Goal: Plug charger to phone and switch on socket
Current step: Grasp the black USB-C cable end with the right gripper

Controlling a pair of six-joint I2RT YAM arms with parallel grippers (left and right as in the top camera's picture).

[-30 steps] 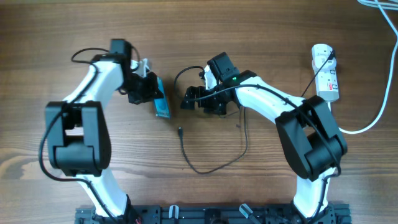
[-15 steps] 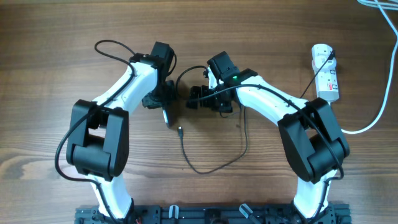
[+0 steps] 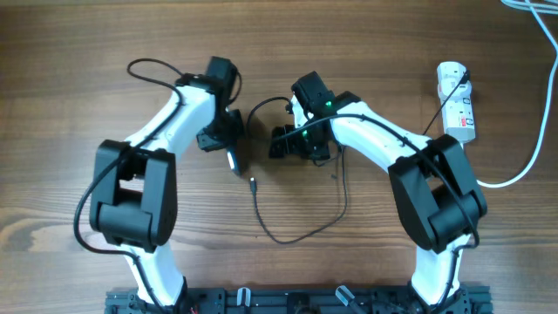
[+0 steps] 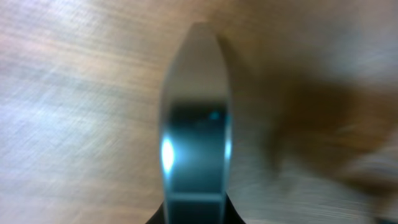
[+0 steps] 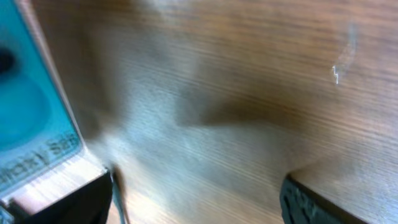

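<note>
The phone (image 3: 232, 162) is held on edge by my left gripper (image 3: 227, 148), so from overhead it shows as a thin sliver left of centre. In the left wrist view the phone (image 4: 196, 124) is a narrow teal strip clamped between the jaws (image 4: 196, 216). My right gripper (image 3: 279, 139) is open and empty, just right of the phone. Its wrist view shows the phone's teal screen (image 5: 25, 112) at the left, beyond the spread fingers (image 5: 199, 205). The charger lies on the table in a loop (image 3: 301, 237), its tip (image 3: 252, 183) just below the phone. The socket (image 3: 459, 109) lies far right.
A thick white cable (image 3: 539, 131) curves along the right edge of the table beside the socket. The wooden tabletop (image 3: 70, 70) is bare at the left and along the front. The two arms' bases stand at the front edge.
My left arm has swung right with the phone, from left of centre towards the right gripper, and the phone has turned onto its edge. The right gripper has shifted slightly right.
</note>
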